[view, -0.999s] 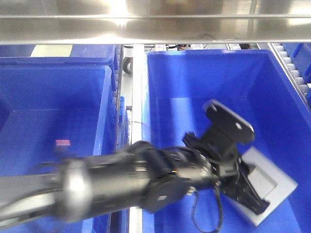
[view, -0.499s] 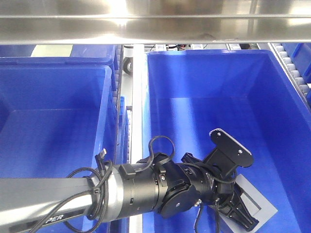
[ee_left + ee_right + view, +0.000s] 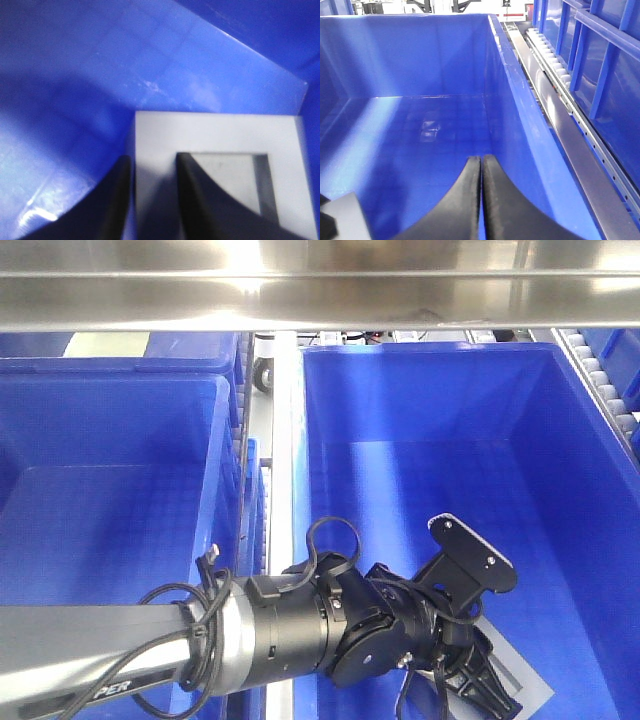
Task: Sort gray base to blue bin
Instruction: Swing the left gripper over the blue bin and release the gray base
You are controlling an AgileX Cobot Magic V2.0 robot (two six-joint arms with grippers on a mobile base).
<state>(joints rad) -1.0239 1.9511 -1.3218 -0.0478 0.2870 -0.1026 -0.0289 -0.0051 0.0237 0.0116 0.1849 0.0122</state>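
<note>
The gray base [image 3: 522, 672] rests in the right-hand blue bin [image 3: 430, 390], on its front right floor, recess facing up. My left gripper [image 3: 485, 688] is shut on it. In the left wrist view one finger [image 3: 117, 195] lies outside the base's [image 3: 215, 135] wall, and the other sits in the square recess. The grid-patterned bin floor [image 3: 100, 75] is directly beneath. My right gripper [image 3: 481, 159] is shut with nothing in it, held above the same bin's floor [image 3: 420, 135]. A corner of the base [image 3: 345, 215] shows at that view's lower left.
A second blue bin [image 3: 120, 440] stands to the left, across a metal rail [image 3: 283, 440]. A steel shelf edge [image 3: 320, 290] runs overhead. A roller conveyor [image 3: 545, 45] and blue racking [image 3: 600, 60] line the right side.
My left arm has lowered the gray base deeper into the right bin and toward its front. The wrist has steadied after the blur of a second ago.
</note>
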